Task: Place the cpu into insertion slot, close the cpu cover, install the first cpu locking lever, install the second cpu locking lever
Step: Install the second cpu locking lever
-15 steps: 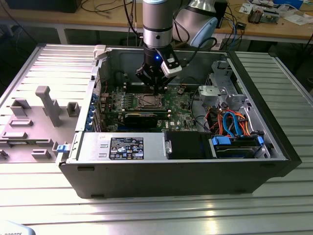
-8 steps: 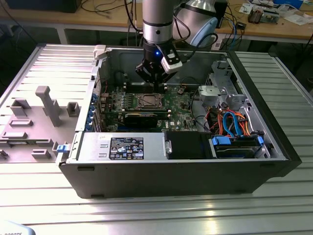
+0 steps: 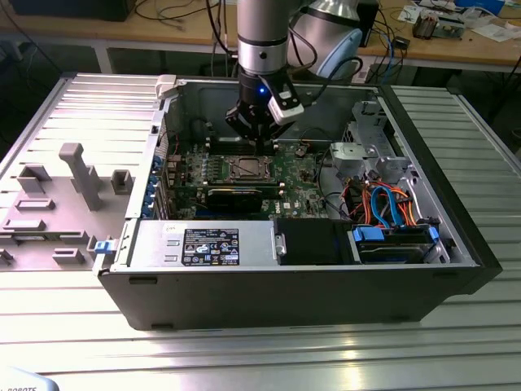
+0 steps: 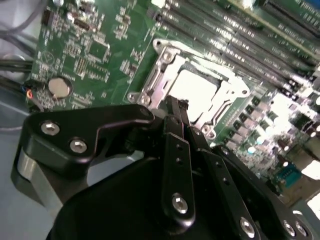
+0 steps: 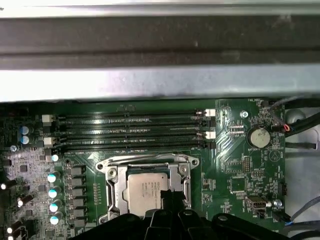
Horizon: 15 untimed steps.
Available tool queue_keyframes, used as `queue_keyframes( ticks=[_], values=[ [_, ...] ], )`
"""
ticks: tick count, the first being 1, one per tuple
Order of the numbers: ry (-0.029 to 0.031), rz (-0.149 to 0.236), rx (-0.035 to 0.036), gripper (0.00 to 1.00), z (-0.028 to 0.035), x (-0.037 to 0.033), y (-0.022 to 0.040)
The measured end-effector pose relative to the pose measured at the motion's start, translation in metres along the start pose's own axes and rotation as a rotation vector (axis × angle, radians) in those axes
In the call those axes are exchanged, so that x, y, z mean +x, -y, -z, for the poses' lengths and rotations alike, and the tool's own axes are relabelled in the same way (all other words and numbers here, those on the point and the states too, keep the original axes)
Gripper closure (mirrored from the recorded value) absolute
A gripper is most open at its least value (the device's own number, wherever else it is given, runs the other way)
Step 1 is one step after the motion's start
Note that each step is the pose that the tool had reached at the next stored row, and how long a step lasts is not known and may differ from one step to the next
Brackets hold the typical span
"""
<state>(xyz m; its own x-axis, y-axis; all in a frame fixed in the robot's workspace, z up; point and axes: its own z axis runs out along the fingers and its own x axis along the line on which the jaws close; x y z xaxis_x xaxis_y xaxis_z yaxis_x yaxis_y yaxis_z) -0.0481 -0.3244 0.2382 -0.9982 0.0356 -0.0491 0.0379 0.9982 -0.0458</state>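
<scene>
— Where's your gripper (image 3: 259, 140) right now?

— Mine hangs inside the open computer case (image 3: 456, 244), just above the insertion slot (image 3: 247, 169). In the second wrist view my fingers (image 4: 176, 112) come together to a narrow tip at the slot's edge; I see no gap between them and nothing held.

— And the cpu?

— The cpu (image 5: 146, 189) already lies flat in the insertion slot, metal top up. It is square, so no long axis; its edges run parallel to the memory slots (image 5: 130, 131) beside it. The cpu cover (image 5: 114, 184) frames it, silvery, the chip showing through its window. I cannot tell whether the cover is latched.

— Count things for me.

— One chip, one socket, one cover. Four long memory slots on the green motherboard (image 5: 240, 165) beyond the socket. One round coin battery (image 5: 259, 135) off past the slots' ends.

— The surroundings?

— The case lies on its side on a ribbed metal table (image 3: 260, 350). On the exterior view's left of the case sits a grey fixture tray (image 3: 57, 204). Wooden benches (image 3: 163, 32) with cables stand behind.
</scene>
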Motion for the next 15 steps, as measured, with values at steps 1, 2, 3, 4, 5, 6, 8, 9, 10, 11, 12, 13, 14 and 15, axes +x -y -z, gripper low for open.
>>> queue_keyframes(
  ticks=[1,2,3,4,5,6,8,9,10,11,12,13,14,15],
  values=[
    [0.0000,0.000,0.0000,0.89,-0.0005,0.0000,0.0048],
    [-0.0001,0.000,0.0001,0.89,-0.0009,0.0001,0.0085],
    [0.0000,0.000,0.0000,0.89,-0.0014,0.0002,0.0136],
    [0.0000,0.000,-0.0001,0.89,-0.0018,0.0002,0.0175],
    [-0.0001,0.000,0.0000,0.89,-0.0020,0.0003,0.0210],
    [0.0000,0.000,-0.0017,0.89,-0.0023,0.0004,0.0259],
    [-0.0009,0.000,-0.0094,0.89,-0.0023,0.0009,0.0272],
    [-0.0016,-0.001,-0.0133,0.89,-0.0022,0.0012,0.0272],
    [-0.0022,-0.001,-0.0162,0.89,-0.0021,0.0013,0.0272],
    [-0.0023,-0.001,-0.0198,0.89,-0.0020,0.0015,0.0273],
    [-0.0024,-0.001,-0.0218,0.89,-0.0018,0.0017,0.0275],
    [-0.0023,-0.001,-0.0242,0.89,-0.0016,0.0019,0.0279],
    [-0.0025,-0.001,-0.0248,0.89,-0.0015,0.0020,0.0281],
    [-0.0024,-0.001,-0.0249,0.89,-0.0013,0.0027,0.0283]
  ],
)
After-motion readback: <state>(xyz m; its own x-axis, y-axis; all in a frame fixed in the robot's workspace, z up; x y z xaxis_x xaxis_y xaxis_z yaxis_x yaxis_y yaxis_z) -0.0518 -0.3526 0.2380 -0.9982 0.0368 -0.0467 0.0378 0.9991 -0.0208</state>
